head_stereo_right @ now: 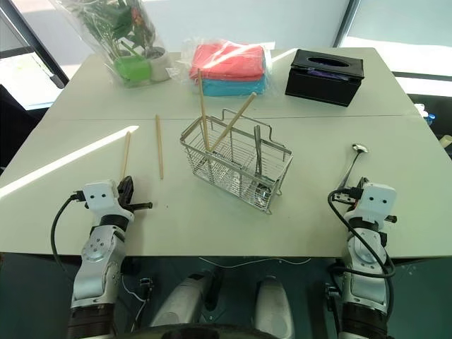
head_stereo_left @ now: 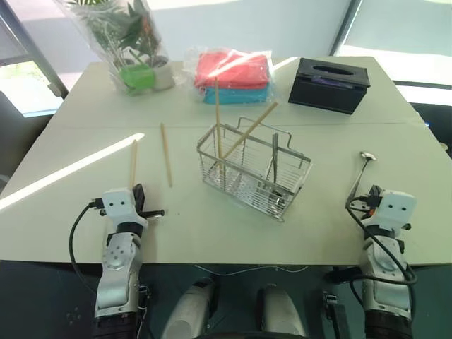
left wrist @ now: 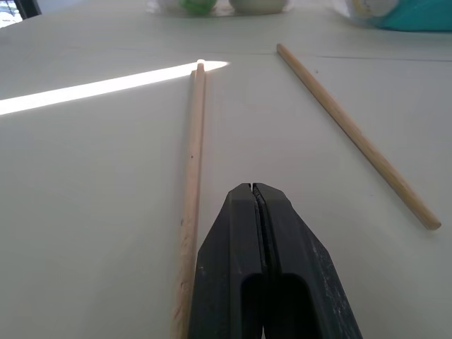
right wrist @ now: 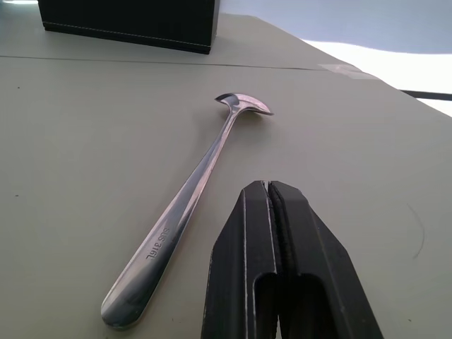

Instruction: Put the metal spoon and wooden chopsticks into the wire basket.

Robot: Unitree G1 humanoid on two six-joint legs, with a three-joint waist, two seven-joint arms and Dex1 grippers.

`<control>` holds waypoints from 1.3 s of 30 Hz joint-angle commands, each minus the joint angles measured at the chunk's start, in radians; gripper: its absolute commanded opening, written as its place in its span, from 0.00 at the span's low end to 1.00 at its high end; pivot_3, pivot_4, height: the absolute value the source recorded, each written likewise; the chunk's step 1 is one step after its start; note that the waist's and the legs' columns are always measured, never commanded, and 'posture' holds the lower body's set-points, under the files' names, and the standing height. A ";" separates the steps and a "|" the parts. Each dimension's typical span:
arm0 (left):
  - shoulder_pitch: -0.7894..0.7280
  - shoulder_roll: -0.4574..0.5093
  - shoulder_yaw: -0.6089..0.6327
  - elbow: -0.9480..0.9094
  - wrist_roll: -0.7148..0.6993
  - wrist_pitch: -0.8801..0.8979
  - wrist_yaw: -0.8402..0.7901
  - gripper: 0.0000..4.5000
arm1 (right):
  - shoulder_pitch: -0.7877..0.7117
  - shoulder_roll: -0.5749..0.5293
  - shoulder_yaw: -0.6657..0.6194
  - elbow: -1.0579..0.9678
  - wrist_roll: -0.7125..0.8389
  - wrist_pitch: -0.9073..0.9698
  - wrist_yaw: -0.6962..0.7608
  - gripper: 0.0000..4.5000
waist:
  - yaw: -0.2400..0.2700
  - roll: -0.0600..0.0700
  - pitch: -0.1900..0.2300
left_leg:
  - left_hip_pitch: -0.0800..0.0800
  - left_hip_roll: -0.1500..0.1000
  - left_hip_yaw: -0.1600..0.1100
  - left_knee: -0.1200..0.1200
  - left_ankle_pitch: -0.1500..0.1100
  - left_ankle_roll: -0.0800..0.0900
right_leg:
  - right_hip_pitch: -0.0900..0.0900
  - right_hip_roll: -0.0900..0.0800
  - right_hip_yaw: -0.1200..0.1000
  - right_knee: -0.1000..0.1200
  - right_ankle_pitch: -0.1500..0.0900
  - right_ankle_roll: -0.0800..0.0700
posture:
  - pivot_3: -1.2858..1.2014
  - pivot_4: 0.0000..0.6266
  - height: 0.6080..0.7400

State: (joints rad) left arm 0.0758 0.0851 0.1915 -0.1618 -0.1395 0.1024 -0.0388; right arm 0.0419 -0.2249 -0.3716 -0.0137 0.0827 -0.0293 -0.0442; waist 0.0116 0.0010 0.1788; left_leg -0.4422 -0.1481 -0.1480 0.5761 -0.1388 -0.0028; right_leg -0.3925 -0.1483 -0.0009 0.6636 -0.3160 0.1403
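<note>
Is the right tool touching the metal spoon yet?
Apart. In the right wrist view the shut right tool hovers beside the metal spoon, with bare table showing between its tip and the handle.

Silver wire basket (head_stereo_left: 254, 173), pale-tan chopsticks (head_stereo_left: 167, 155), black tissue box (head_stereo_left: 329, 85).

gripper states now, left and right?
Left tool: closed, empty, beside a chopstick on the table.
Right tool: closed, empty, spoon alongside.

The shiny rectangular wire-mesh basket (head_stereo_left: 254, 169) sits mid-table with two thin wooden chopsticks (head_stereo_left: 217, 120) leaning in it. Two more plain wooden chopsticks (head_stereo_left: 166, 154) lie to its left, ahead of my left claw (head_stereo_left: 138, 198). The slim metal spoon (head_stereo_right: 352, 164) lies to its right, the black tissue box (head_stereo_left: 329, 84) behind.
</note>
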 commanded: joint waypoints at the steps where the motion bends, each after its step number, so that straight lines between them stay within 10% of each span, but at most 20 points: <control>1: 0.015 -0.002 0.010 -0.049 -0.019 0.009 -0.001 0.00 | 0.007 -0.009 -0.015 -0.015 0.003 -0.012 -0.001 0.01 | 0.000 0.000 0.000 | 0.000 0.000 0.000 0.000 0.000 0.000 | 0.000 0.000 0.000 0.000 0.000 0.000 | 0.52 0.24 1.00; 39: -0.006 0.091 -0.004 -0.108 -0.076 0.071 -0.121 0.00 | -0.004 -0.019 -0.018 -0.006 0.006 -0.011 0.001 0.01 | 0.000 -0.001 0.000 | 0.000 0.000 0.000 0.000 0.000 0.000 | 0.000 -0.001 0.000 0.000 0.000 -0.001 | 0.52 0.24 1.00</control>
State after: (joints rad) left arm 0.0855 0.1417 0.1851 -0.1983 -0.1747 0.1484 -0.1005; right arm 0.0455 -0.2277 -0.3713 -0.0121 0.0834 -0.0349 -0.0433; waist 0.0116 0.0004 0.1788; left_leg -0.4423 -0.1479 -0.1482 0.5760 -0.1388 -0.0028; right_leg -0.3929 -0.1491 -0.0008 0.6639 -0.3158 0.1397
